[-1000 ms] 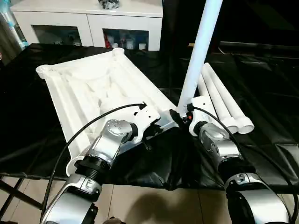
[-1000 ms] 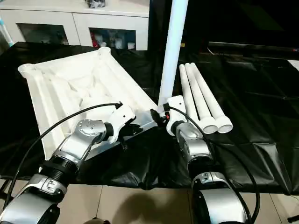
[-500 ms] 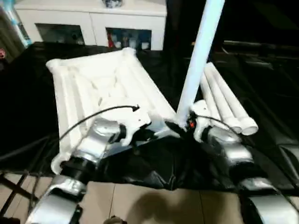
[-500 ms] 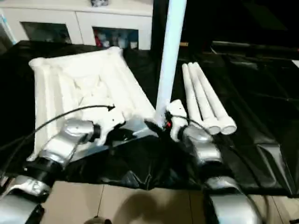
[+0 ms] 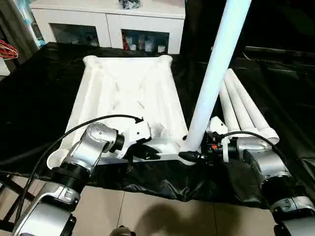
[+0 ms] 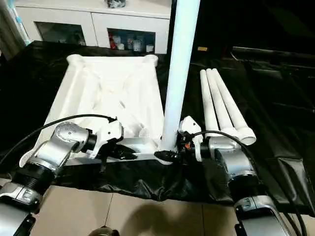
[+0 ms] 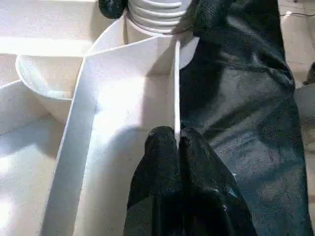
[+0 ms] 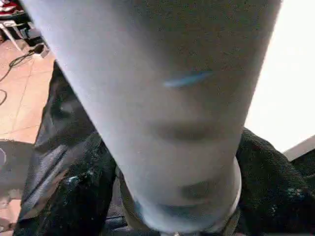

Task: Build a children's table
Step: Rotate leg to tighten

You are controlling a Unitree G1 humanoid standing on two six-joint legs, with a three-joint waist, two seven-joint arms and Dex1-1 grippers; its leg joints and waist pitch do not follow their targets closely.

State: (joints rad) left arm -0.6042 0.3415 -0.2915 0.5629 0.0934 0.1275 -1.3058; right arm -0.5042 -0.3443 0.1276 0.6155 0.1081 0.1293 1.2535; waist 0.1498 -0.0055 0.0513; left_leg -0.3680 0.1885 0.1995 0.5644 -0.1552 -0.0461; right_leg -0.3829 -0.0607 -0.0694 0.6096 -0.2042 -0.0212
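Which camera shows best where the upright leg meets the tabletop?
The left wrist view: the leg's ribbed end sits in the tabletop's corner socket. The eye views show the leg's lower part; the right wrist view shows the leg up close.

The upright leg (image 5: 212, 78) runs off the top edge of both eye views, so its upper end is unseen. In the right wrist view the same leg sits so close that it is blurred, and its foot hides how it meets the corner socket (image 6: 166, 157). The right gripper (image 5: 191, 156) is partly masked behind that leg. Items behind the cabinet's (image 5: 108, 19) glass doors are too small to identify.
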